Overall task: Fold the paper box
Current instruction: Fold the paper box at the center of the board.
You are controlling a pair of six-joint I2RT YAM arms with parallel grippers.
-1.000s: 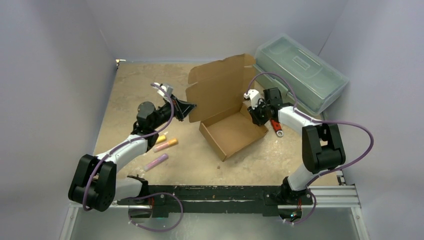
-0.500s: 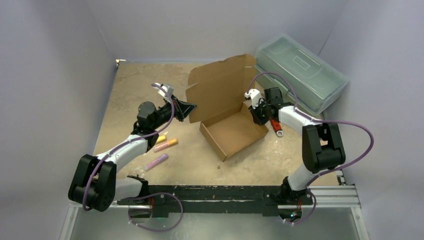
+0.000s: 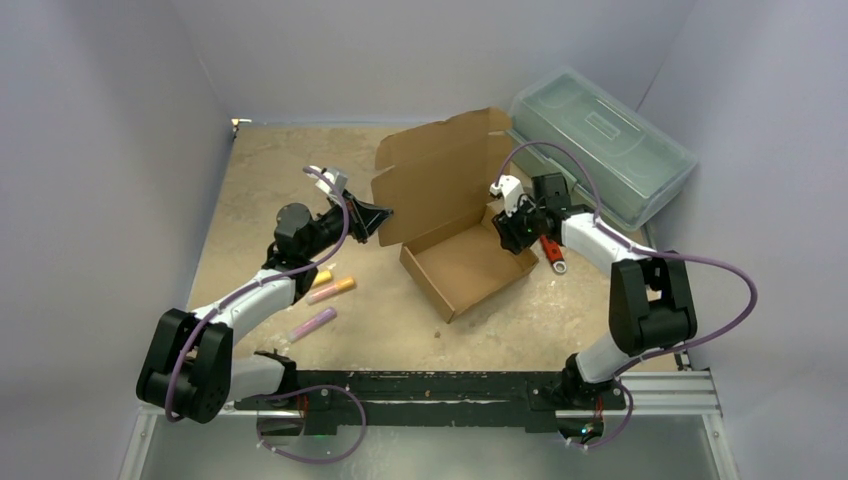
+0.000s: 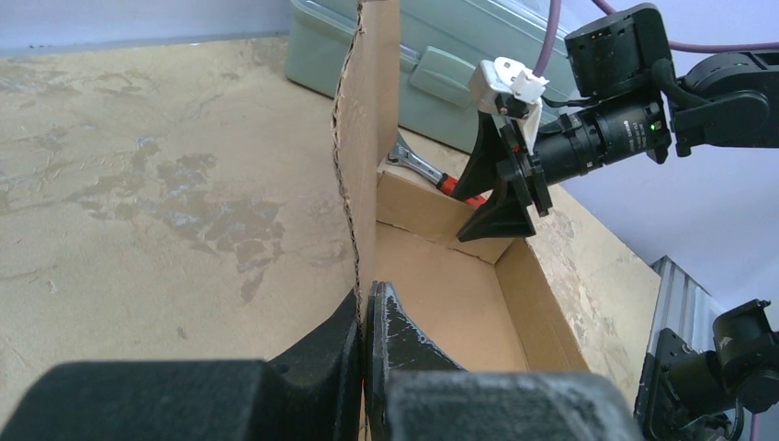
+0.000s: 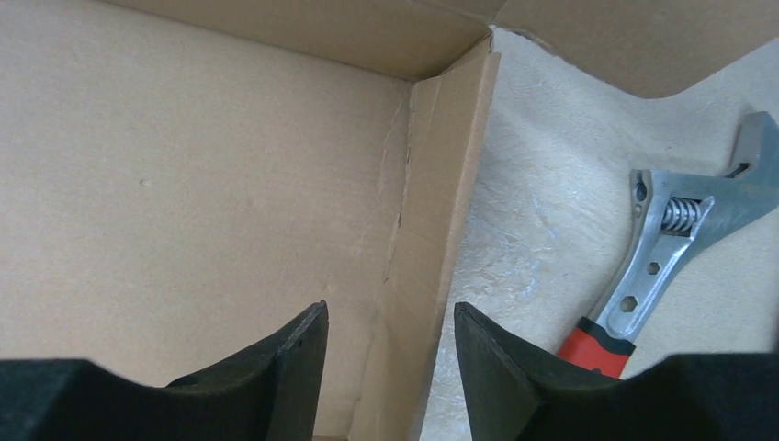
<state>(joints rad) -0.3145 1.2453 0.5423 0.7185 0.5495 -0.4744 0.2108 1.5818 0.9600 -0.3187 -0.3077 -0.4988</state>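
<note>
The brown cardboard paper box (image 3: 462, 265) sits mid-table as a shallow tray with its lid (image 3: 440, 170) standing up behind it. My left gripper (image 3: 381, 220) is shut on the lid's left edge; in the left wrist view the corrugated edge (image 4: 364, 165) runs up from between the closed fingers (image 4: 404, 340). My right gripper (image 3: 512, 232) is open and straddles the tray's right side wall (image 5: 439, 211), one finger inside the tray, one outside, not touching it as far as I can see.
A translucent grey-green toolbox (image 3: 600, 140) stands at the back right. An adjustable wrench (image 3: 550, 252) with a red handle lies beside the box, right of my right gripper. Several coloured markers (image 3: 325, 292) lie left of the box.
My right gripper has opened wider. The left arm and the lid have not moved.
</note>
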